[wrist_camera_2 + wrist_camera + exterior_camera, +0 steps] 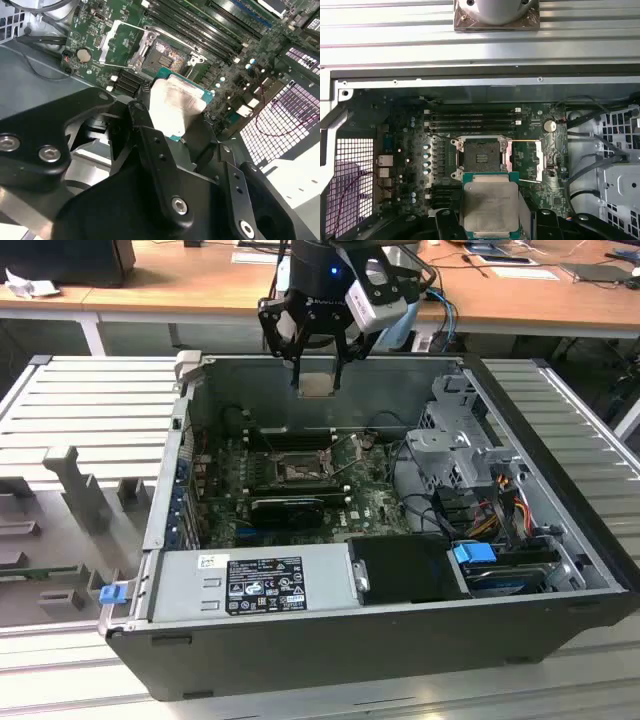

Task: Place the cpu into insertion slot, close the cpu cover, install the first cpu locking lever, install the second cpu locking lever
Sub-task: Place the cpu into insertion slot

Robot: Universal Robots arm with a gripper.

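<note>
Currently your gripper (317, 373) clamped on cpu (490, 207), fingers pinching opposite edges; chip held flat, well above open insertion slot (481, 159), cpu cover (106, 45) swung aside.

matte black gripper (318, 378), silver screws (49, 153), blue light (340, 271)

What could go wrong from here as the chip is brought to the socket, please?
1. The gripper holds the cpu by its edges, well above the insertion slot. A slip could drop it onto the board.
2. The slot looks barely larger than the chip, so a skewed or tilted arrival may jam it or harm the slot.
3. The cpu cover stands open beside the slot, and a drifting approach might catch on it.
</note>
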